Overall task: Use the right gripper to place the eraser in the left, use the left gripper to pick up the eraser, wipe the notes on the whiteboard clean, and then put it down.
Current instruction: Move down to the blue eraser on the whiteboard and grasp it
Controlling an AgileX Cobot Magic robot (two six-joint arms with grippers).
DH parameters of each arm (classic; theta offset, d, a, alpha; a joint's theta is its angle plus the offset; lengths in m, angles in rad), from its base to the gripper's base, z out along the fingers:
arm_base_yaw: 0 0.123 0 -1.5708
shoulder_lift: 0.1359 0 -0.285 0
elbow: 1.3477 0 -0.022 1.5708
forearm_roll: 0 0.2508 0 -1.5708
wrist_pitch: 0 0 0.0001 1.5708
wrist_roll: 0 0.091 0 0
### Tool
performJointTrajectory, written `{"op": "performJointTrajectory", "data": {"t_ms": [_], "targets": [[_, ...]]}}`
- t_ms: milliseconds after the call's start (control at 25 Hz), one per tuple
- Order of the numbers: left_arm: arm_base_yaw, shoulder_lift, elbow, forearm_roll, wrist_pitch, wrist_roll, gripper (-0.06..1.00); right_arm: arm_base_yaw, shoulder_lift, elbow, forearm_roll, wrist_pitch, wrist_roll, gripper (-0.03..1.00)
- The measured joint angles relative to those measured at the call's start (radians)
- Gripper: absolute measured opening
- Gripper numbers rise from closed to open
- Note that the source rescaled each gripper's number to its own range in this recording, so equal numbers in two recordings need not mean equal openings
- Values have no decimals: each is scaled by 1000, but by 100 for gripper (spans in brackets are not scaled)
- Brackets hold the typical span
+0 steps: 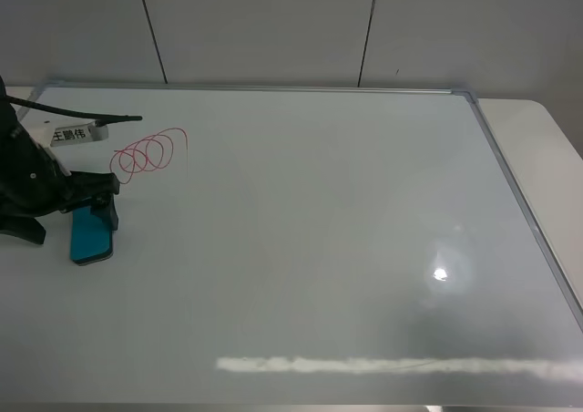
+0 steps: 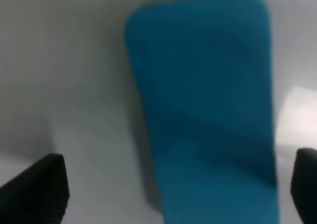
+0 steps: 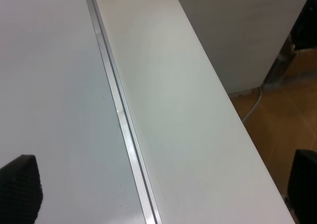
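Observation:
The teal-blue eraser point(image 1: 91, 236) lies flat on the whiteboard point(image 1: 301, 248) near its left edge, just below the red looped notes point(image 1: 150, 153). My left gripper point(image 1: 100, 213) hangs over the eraser's far end. In the left wrist view the eraser point(image 2: 208, 110) fills the frame and the gripper point(image 2: 173, 192) is open, one black fingertip point(image 2: 39, 192) on each side of the eraser with a gap showing. My right gripper point(image 3: 163, 194) is open and empty at the board's right edge; it does not show in the high view.
A white tag point(image 1: 75, 134) and a thin black cable point(image 1: 109, 118) are attached to my left arm. The board's silver frame point(image 3: 121, 130) runs beside a strip of white table point(image 3: 188, 135). Past the table's right edge is wooden floor point(image 3: 277, 115).

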Motion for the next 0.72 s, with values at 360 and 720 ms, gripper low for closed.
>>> {"op": "performJointTrajectory", "data": {"t_ms": [360,720], "targets": [[-41,0,16,-55,-56,-4,79,0,0,0,0,0,0,100],[-41,0,16,-24,-96,-11,79,0,0,0,0,0,0,100]]}}
